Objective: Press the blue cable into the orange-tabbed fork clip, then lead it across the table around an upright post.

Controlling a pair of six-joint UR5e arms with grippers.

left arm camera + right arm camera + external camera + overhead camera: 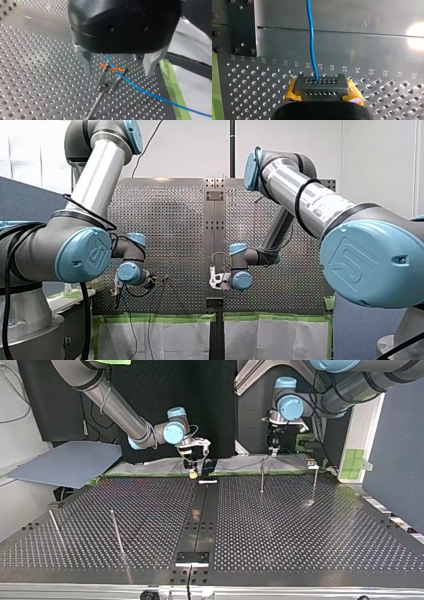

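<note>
Perforated table [300, 525] is mostly open, a few thin upright posts [116, 532]; the work's all at its far edge in the top view. My left gripper [118, 73] gapes empty around the fork clip [106, 80] holding the blue cable [150, 93]. My right gripper [321, 83] holds the dark, holed block that cable runs into.

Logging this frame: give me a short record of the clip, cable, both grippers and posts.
orange-tabbed metal fork clip: upright on the perforated metal table
thin blue cable: crosses the clip's orange tabs; seating unclear
black, metal-fingered left gripper: open, straddling the clip
yellow-padded right gripper: holding the dark, holed block at the cable's end
thin upright metal posts: no cable seen around any
</note>
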